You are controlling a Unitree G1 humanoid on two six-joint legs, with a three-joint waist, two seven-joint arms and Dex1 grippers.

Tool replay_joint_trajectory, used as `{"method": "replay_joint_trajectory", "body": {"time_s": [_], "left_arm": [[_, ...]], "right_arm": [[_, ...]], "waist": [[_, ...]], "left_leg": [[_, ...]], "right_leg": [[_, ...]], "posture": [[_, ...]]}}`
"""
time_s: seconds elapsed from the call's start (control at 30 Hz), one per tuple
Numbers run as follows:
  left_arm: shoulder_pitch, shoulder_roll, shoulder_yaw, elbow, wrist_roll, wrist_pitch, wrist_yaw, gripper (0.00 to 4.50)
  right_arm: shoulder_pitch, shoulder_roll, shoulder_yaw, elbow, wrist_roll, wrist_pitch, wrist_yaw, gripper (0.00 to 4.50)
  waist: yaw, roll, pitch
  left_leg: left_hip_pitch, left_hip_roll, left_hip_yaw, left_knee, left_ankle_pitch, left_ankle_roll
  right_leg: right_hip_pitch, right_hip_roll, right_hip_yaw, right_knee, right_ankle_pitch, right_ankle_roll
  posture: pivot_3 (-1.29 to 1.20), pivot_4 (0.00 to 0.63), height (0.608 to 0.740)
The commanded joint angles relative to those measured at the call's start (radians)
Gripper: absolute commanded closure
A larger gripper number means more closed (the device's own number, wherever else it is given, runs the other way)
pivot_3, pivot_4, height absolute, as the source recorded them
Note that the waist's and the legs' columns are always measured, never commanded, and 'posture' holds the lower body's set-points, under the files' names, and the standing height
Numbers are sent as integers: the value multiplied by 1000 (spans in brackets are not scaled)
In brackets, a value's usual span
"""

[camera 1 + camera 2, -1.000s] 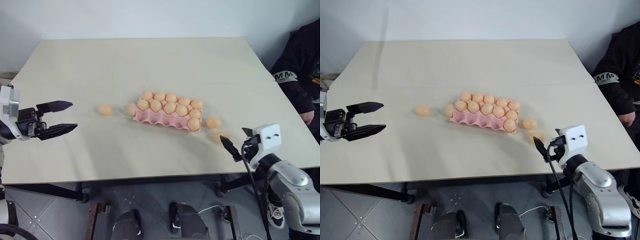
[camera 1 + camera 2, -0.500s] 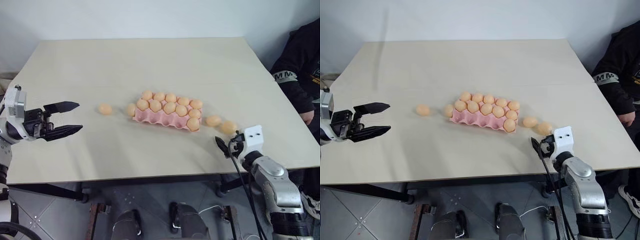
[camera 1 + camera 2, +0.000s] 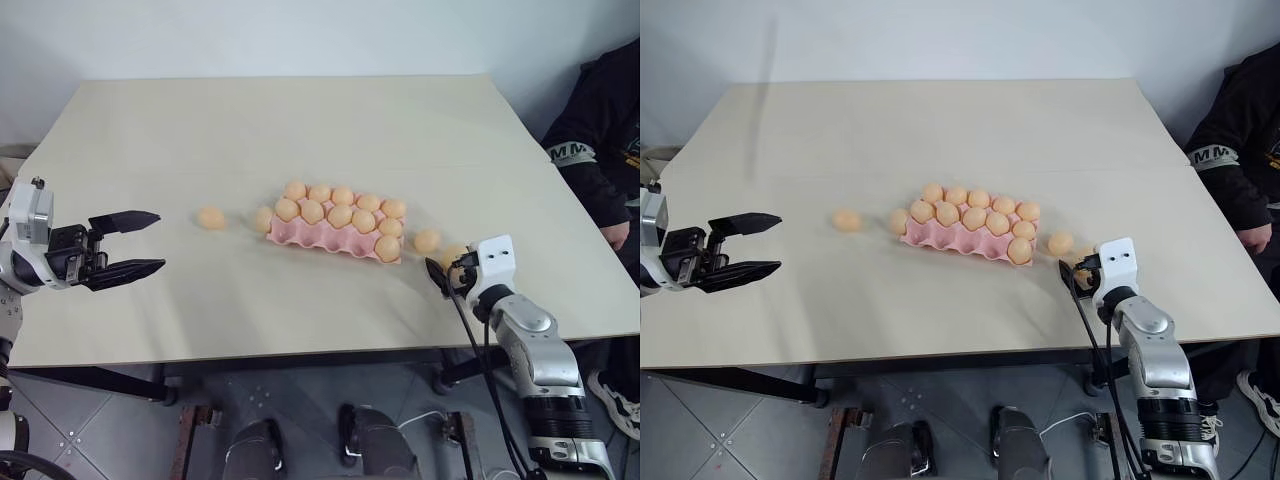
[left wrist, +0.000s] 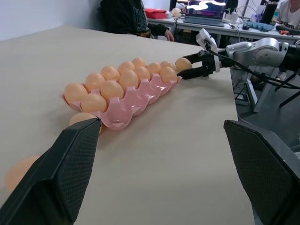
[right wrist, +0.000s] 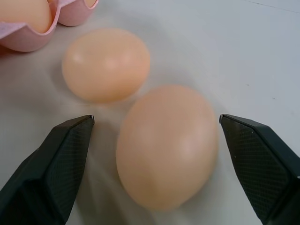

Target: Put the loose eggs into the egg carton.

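In the left eye view, your right claw [image 3: 437, 272] stood wide and empty just near of the egg [image 3: 455, 256] lying right of the egg carton [image 3: 335, 230], with a second loose egg [image 3: 427, 240] between that one and the carton; to do this pick well, you would probably want to keep the egg centred between the fingers, close gently, and leave its neighbour alone. Your left claw [image 3: 130, 245] hung wide and empty at the table's [image 3: 300, 120] left edge, well apart from two more loose eggs [image 3: 210, 217] left of the carton. In the left wrist view, the carton [image 4: 126, 101] lay ahead, nearly full. In the right wrist view, the target egg [image 5: 167, 145] sat squarely between the spread fingers [image 5: 58, 159], almost touching its neighbour [image 5: 106, 64].
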State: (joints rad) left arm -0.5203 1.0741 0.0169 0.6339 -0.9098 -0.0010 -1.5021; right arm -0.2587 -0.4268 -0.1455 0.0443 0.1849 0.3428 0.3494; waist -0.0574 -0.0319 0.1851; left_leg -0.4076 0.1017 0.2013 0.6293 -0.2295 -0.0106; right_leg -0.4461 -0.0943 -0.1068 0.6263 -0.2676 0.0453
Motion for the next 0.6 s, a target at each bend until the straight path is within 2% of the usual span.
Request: {"method": "replay_joint_trajectory", "body": {"time_s": [0.03,0.1,0.17,0.33,0.6], "left_arm": [[-1,21,22,-17,-15,-19,-112,38],[-2,19,23,-15,-12,-23,-112,38],[-4,16,25,-14,-11,-24,-112,0],[-12,11,29,-7,-6,-28,-112,0],[-18,6,34,-4,-1,-33,-112,0]], "right_arm": [[-18,-27,-17,26,-20,-34,3,0],[-27,-28,-18,34,-20,-26,2,0],[-28,-25,-21,24,-11,-21,3,390],[-33,-17,-13,25,-6,-64,22,1982],[-52,-29,-15,-13,-3,-42,28,1982]], "waist": [[-1,0,0],[-1,0,0],[-1,0,0],[-1,0,0],[-1,0,0]], "left_leg": [[0,0,0,0,0,0],[0,0,0,0,0,0],[0,0,0,0,0,0],[0,0,0,0,0,0],[0,0,0,0,0,0]], "right_leg": [[0,0,0,0,0,0],[0,0,0,0,0,0],[0,0,0,0,0,0],[0,0,0,0,0,0],[0,0,0,0,0,0]], "posture": [[0,150,740],[0,150,740],[0,150,740],[0,150,740],[0,150,740]]}}
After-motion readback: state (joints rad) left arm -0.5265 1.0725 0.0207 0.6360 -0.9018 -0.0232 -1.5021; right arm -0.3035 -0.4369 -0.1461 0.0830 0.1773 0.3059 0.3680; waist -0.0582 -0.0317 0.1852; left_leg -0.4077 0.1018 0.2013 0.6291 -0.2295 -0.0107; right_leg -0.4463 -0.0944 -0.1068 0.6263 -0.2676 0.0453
